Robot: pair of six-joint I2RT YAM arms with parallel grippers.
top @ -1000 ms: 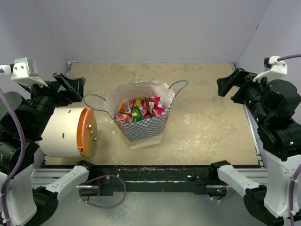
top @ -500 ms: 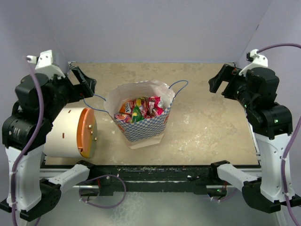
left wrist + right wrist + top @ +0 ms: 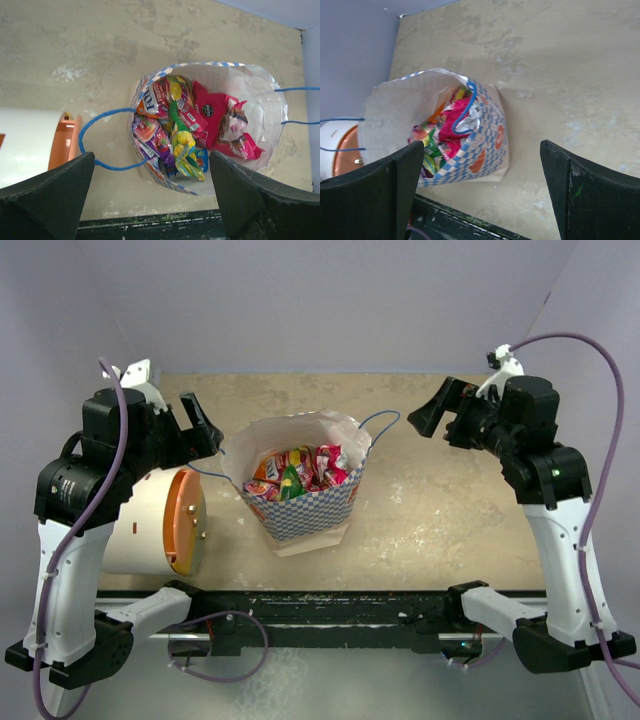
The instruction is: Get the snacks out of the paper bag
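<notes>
The white paper bag (image 3: 305,512) with a blue-and-white checkered band stands open at the table's middle, blue cord handles out to each side. Several bright snacks (image 3: 300,470) fill it: red, purple, orange and green-yellow packets (image 3: 187,127). The bag shows in the right wrist view (image 3: 485,145) too, with snacks (image 3: 445,132) inside. My left gripper (image 3: 205,425) is open and empty, raised just left of the bag's rim; its fingers (image 3: 50,195) frame the bag. My right gripper (image 3: 432,410) is open and empty, raised to the right of the bag, apart from it.
A white cylinder with an orange lid (image 3: 185,520) lies on its side left of the bag, under my left arm; it also shows in the left wrist view (image 3: 62,142). A black rail (image 3: 320,605) runs along the near table edge. Grey walls enclose the table.
</notes>
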